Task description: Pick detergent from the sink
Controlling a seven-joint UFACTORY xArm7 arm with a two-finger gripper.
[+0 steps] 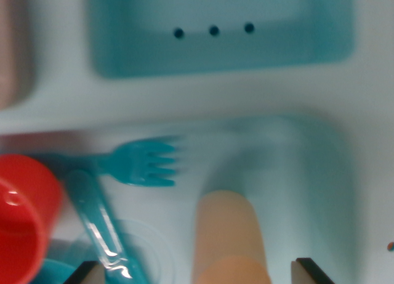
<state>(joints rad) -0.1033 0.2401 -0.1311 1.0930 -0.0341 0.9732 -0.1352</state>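
Pincer [197, 273] stands wide, holding nothing; its two tips show at the bottom edge, either side of the orange detergent bottle [229, 238]. Bottle sits upright in the sink [320, 191], directly below and between the tips. Judged: light moulded plastic, stiff, smooth and possibly slippery; grip the body squarely across its flanks. At the wrist view's left lie a teal spoon [98, 225], a teal fork [144, 162] and a red cup [21, 216]. Beyond, a teal tray [221, 56] with three holes.

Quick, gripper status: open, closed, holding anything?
Gripper: open, holding nothing; its fingertips sit either side of the orange detergent bottle in the sink.
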